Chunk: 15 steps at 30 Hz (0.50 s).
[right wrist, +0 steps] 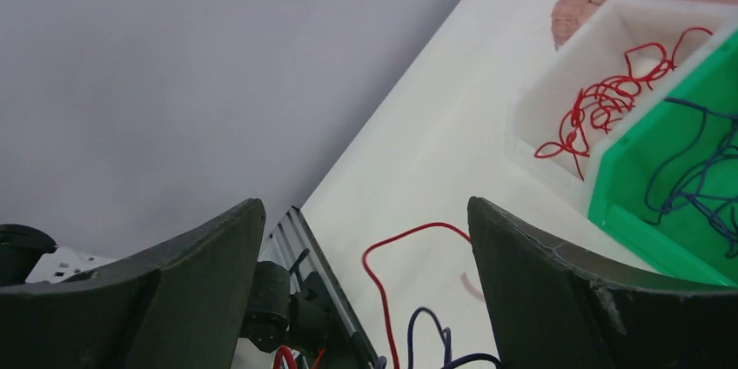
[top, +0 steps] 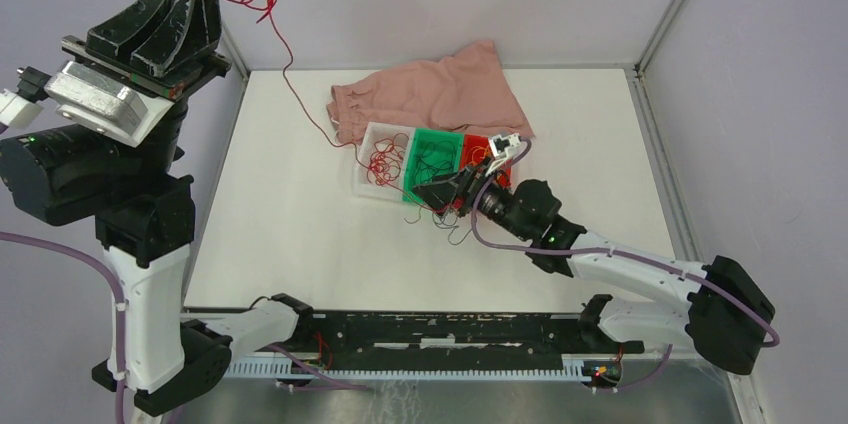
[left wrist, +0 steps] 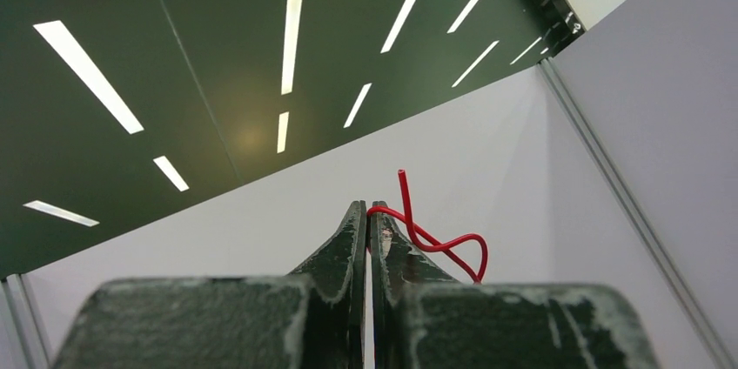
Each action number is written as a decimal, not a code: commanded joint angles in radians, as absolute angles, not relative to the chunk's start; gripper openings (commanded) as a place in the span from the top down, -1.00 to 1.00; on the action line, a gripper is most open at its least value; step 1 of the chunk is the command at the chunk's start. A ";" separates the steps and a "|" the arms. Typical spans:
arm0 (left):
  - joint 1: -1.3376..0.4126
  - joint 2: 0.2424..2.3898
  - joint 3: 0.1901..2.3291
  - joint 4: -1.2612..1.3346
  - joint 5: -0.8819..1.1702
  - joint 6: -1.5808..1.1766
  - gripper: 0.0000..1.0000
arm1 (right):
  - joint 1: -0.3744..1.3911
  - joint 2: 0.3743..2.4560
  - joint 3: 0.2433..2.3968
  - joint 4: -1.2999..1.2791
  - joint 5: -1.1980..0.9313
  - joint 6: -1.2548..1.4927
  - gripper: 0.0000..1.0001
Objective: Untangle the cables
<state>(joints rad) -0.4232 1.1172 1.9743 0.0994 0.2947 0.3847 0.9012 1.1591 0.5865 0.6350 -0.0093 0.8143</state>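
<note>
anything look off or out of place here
A pink cloth lies crumpled behind the white bin, foreign to a cable job. One red cable hangs from the raised left pincer over that bin to the right gripper; dark cables hang loose there.

I get soft, even overhead light on the white table [top: 300, 234], with only faint shadows under the arms and a dull sheen along its near edge. The enclosure posts lean outward at the corners of the top view. My left wrist camera looks up at ceiling light strips [left wrist: 291, 43], blown out white against dark. The left gripper [left wrist: 366, 212] is soft up close, while the red cable [left wrist: 435, 243] is crisp. The right gripper [right wrist: 365, 204] blurs at the bottom edge.
</note>
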 commanded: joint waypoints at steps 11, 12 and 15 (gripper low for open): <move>-0.428 1.137 2.029 0.068 0.358 0.367 0.94 | 0.897 1.146 0.572 0.530 -0.014 0.841 -0.98; -0.428 1.136 2.027 0.064 0.363 0.367 0.94 | 0.896 1.148 0.572 0.531 -0.016 0.843 -0.99; -0.428 1.124 2.008 0.053 0.378 0.364 0.94 | 0.894 1.150 0.582 0.506 0.001 0.849 -0.98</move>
<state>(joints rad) -0.4232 1.1358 1.9972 0.0521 0.3511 0.3824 0.9001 1.1515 0.5686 0.4999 -0.0219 0.8318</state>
